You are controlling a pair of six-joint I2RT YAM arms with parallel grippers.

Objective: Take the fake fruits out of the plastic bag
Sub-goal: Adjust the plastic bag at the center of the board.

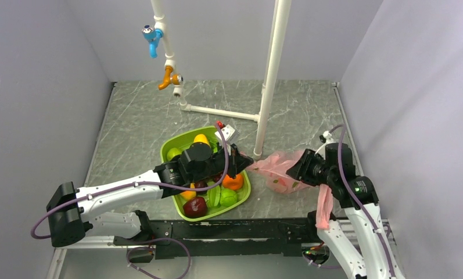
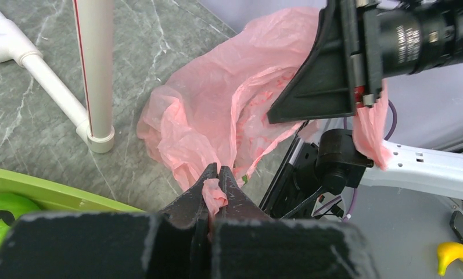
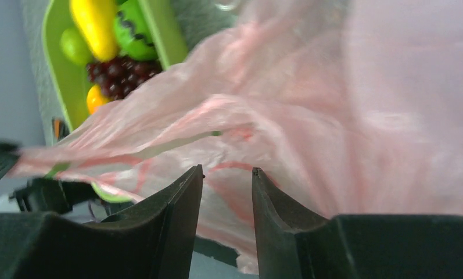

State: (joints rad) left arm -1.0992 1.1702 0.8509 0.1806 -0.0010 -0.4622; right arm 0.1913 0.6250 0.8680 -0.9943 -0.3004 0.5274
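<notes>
Your left hand (image 2: 218, 172) is pressed shut on a pinch of the plastic bag (image 2: 211, 110), which hangs above the counter (image 2: 153, 40) just beside the green tray (image 2: 60, 195). Your right hand (image 3: 226, 177) shows fingers slightly apart at the film; whether it grips, I cannot tell. Expect light, limp, slippery film that tears easily: hold bunched folds. No fruits show inside.
</notes>
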